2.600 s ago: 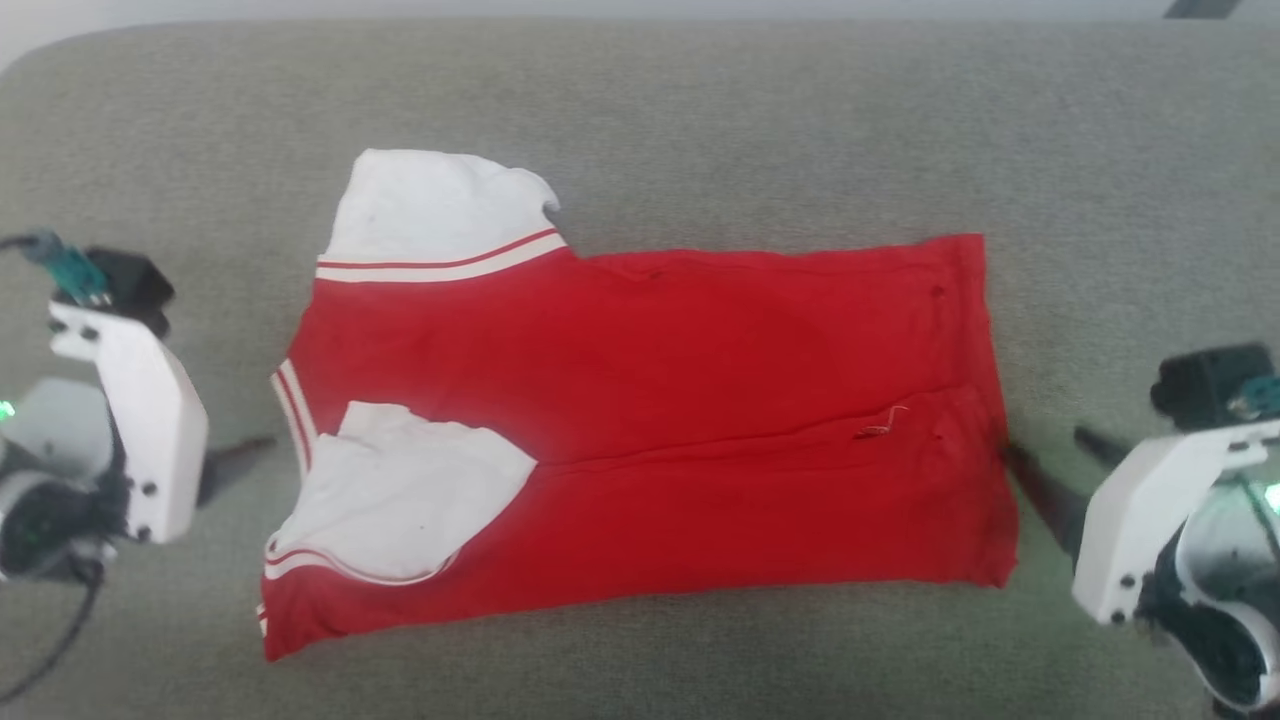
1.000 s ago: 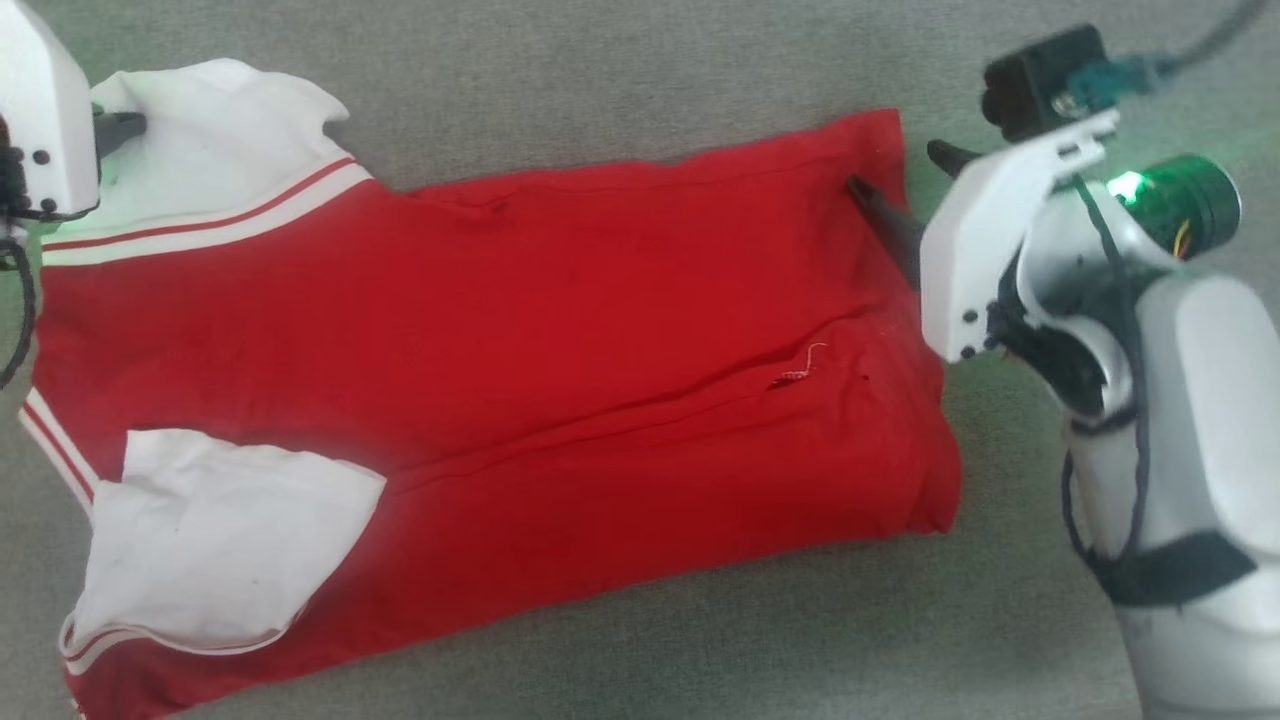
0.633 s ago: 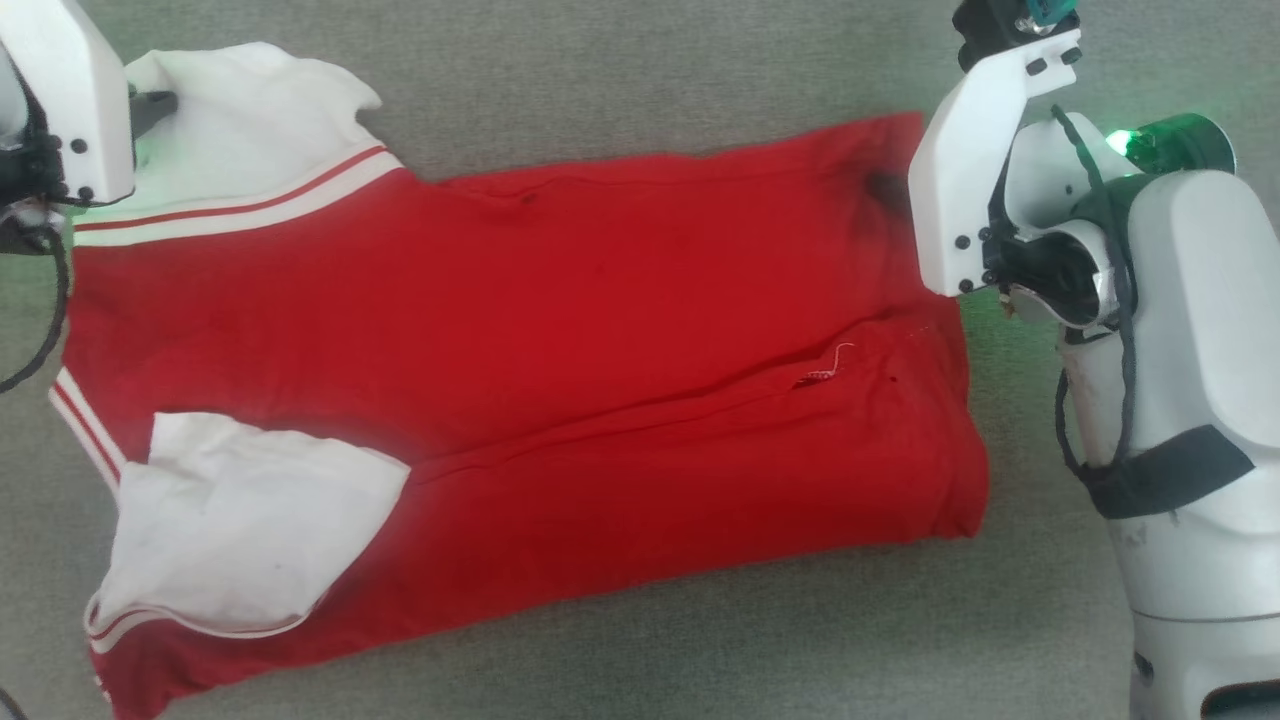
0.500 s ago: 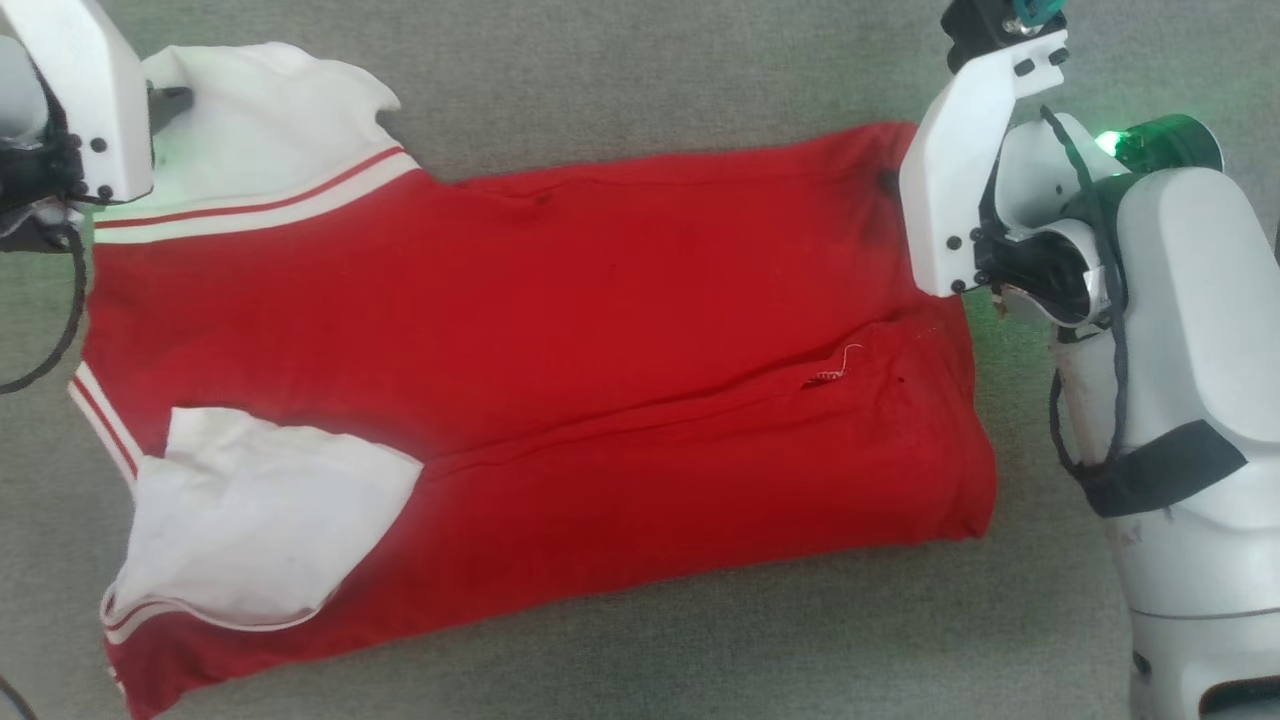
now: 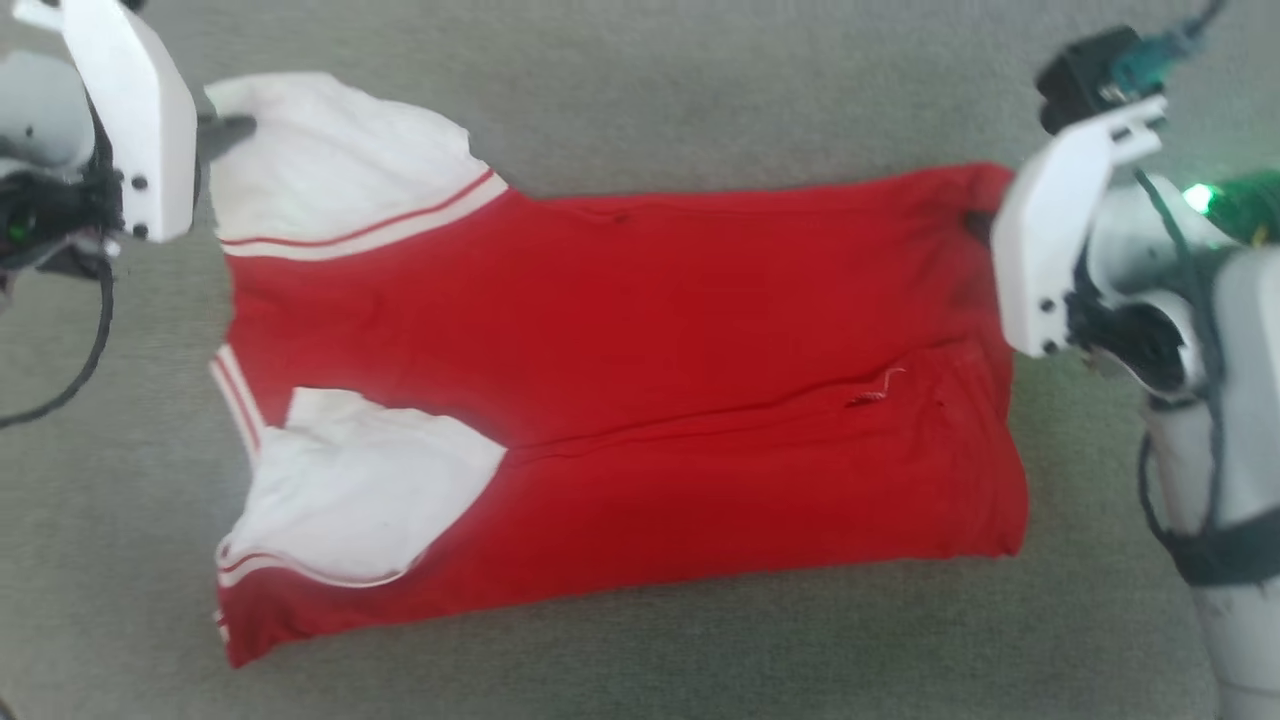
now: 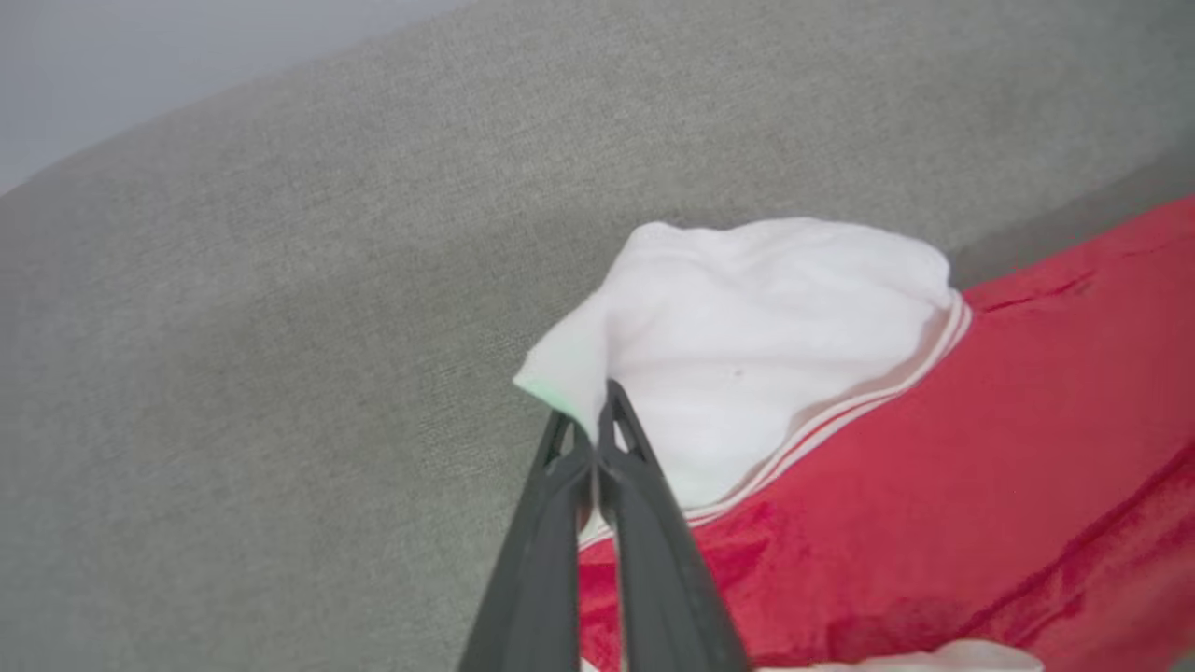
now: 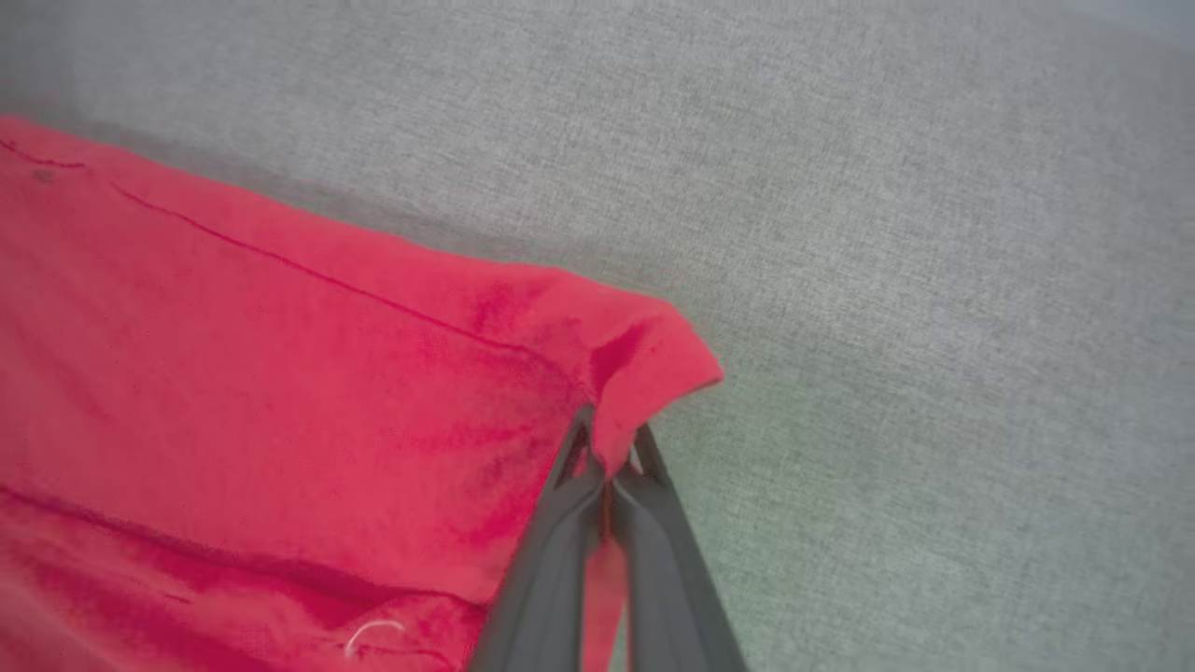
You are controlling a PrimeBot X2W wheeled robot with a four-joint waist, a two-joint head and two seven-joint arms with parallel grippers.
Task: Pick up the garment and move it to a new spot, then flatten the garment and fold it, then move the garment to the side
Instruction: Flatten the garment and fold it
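Two far corners of the garment, spread flat on the grey upholstered surface, are pinched, our left gripper clenched on the white sleeve, our right gripper on the red hem corner, so that, we judge, that edge lifts evenly for folding.

red garment, folded, white sleeves
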